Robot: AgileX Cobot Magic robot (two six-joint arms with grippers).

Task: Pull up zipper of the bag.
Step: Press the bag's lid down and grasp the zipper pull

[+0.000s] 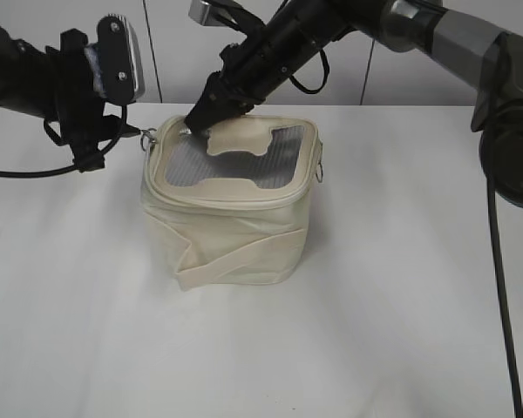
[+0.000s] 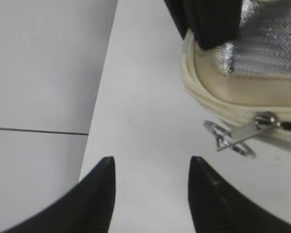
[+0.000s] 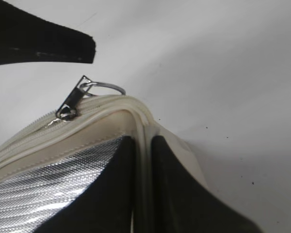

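Note:
The cream bag [image 1: 235, 235] stands mid-table, its lid with grey window panels facing up. Its zipper [image 1: 227, 202] runs round the lid edge. One silver ring pull [image 1: 147, 138] hangs at the lid's back left corner, another [image 1: 318, 171] at the right side. My right gripper [image 1: 200, 117] reaches across and is shut on the lid's rim [image 3: 141, 145] at that back left corner, beside the pull [image 3: 75, 99]. My left gripper [image 2: 151, 167] is open and empty, just left of the ring pull [image 2: 230, 138] and not touching it.
The white table [image 1: 401, 331] extends around the bag. A grey panelled wall [image 1: 170, 43] stands close behind. A black cable [image 1: 35, 171] trails from the left arm over the table. The right arm's base [image 1: 510, 131] sits at the far right.

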